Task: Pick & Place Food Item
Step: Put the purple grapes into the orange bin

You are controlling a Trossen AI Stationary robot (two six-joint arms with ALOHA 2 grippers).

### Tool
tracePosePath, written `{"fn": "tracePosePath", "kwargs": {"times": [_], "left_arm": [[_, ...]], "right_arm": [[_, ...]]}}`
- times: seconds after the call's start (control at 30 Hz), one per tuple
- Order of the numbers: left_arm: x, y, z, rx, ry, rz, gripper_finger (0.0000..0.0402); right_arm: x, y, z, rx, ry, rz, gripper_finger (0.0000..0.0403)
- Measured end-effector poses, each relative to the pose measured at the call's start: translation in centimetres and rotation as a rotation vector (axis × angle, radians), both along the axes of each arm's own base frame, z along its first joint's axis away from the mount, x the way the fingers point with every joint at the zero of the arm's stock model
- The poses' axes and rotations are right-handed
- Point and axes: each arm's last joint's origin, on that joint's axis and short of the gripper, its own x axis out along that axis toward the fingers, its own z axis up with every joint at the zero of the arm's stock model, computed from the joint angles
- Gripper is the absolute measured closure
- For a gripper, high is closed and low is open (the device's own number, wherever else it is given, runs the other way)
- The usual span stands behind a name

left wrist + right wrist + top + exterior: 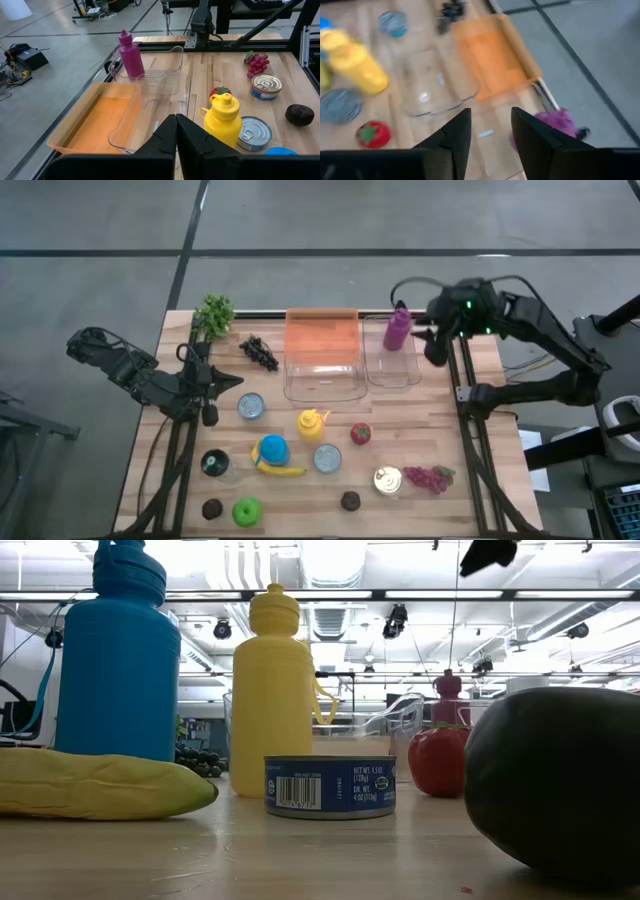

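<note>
**Right hand open beside the purple bottle at one o'clock**

The purple bottle [398, 330] stands upright in the far end of the small clear container [392, 383], at about one o'clock on the tabletop [440, 430]. Which food item the task means is not certain from here. This bottle is simply the thing nearest the working hand.

The right hand [490, 117] hangs above the tabletop just to the three o'clock side of the bottle. Its fingers are apart and nothing is between them. The left hand [176, 120] waits at nine o'clock with its fingers pressed together, empty.

If the bottle is to be lifted, the hand should come down square over the cap and close on the body below the neck. It should then rise straight until the base is above the container's rim. If the hand is meant to go for another item, it should gain height first, so that neither finger knocks the bottle over.

Room is tight on that side. The container wall surrounds the bottle, the far edge of the tabletop lies just behind it, and the dark frame rail [463, 375] runs close at three o'clock. The large clear container [323, 387] and the orange tray [322, 335] sit just beside it toward nine o'clock. Open wood lies toward four o'clock, between the small container and the red grapes [432, 477]. The tomato [360, 433] and yellow bottle [312, 424] crowd the centre
</note>
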Motion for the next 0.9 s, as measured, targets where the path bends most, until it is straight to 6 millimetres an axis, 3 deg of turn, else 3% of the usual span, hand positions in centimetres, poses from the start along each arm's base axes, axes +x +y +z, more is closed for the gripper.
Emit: {"fn": "tracePosePath", "kwargs": {"times": [0.53,0.9], "left_arm": [[0.0,0.0,0.0,0.000,0.000,0.000,0.0391],[0.0,-0.1,0.0,0.002,0.011,-0.029,0.0391]], "right_arm": [[1.9,9.1,-4.2,0.010,0.149,0.559,0.0325],[1.6,13.1,-7.9,0.131,0.254,0.621,0.0330]]}}
